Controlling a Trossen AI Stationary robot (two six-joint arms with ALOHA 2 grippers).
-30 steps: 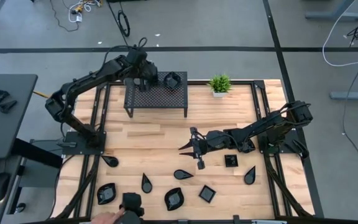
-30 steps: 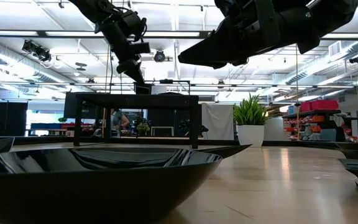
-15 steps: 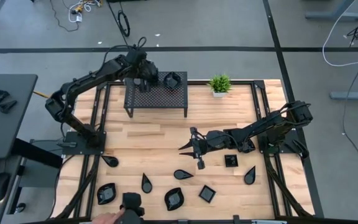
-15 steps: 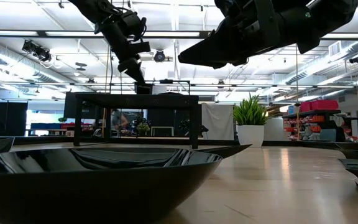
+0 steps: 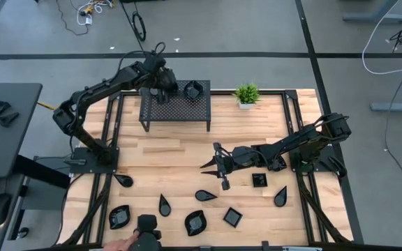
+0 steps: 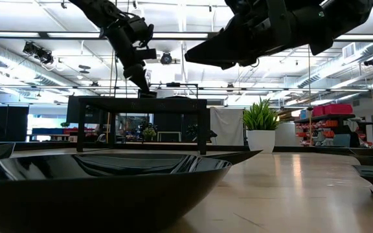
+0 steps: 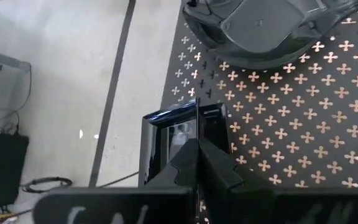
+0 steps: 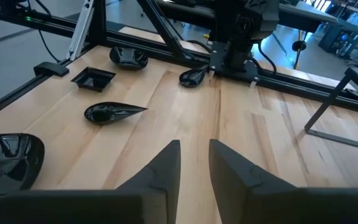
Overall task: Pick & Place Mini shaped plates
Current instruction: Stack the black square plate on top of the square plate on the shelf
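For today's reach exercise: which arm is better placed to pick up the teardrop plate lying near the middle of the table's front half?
Probably the right. Its claw hangs over the table's middle, just behind the teardrop plate, fingers slightly apart and empty. The left claw is far off at the mesh rack, shut on a square plate.

Both arms are dark, jointed and slim, and each ends in two tapered black fingers (image 8: 160, 171). A thin cable seems to run along the left arm (image 5: 100, 90).
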